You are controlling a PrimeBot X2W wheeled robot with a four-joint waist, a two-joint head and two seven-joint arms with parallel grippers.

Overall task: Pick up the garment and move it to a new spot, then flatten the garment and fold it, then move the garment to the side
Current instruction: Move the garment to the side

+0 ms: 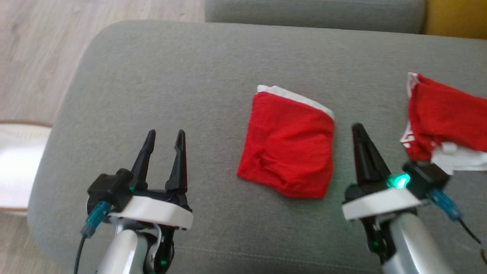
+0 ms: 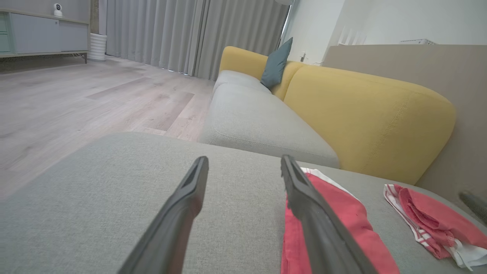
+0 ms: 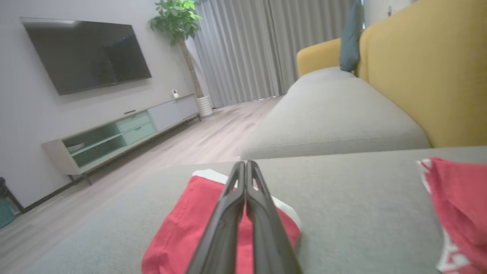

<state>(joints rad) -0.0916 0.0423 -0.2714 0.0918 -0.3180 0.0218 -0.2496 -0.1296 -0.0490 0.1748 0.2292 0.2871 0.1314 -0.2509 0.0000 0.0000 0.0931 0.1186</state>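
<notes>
Nearest to the lens, low in the head view: two pincers. Left pincer (image 1: 166,132) at 7 o'clock, fingers spread wide apart, nothing between them. Right pincer (image 1: 357,128) at 5 o'clock, fingers pressed together into one point, gripping nothing that can be seen. Both above one grey cushion (image 1: 171,76).

Counted on the cushion: two red garments with white trim. First, the folded garment (image 1: 289,148), lying flat just to the 3 o'clock side of the picture's centre, white band along its 12 o'clock edge. Second, a crumpled garment (image 1: 445,114) at the 3 o'clock edge, well apart from the folded one, bare cushion between them.

From the left pincer, the folded garment at 3 o'clock, apart from the fingers. From the right pincer, at 9 o'clock, just beside the closed tip; touching or not, cannot tell. Seen by the right wrist camera, closed fingers crossing over the red cloth, pointing to its white band.

Farther off in the wrist views: one yellow sofa back (image 2: 365,114), one teal pillow (image 2: 276,62), one television (image 3: 85,53).
</notes>
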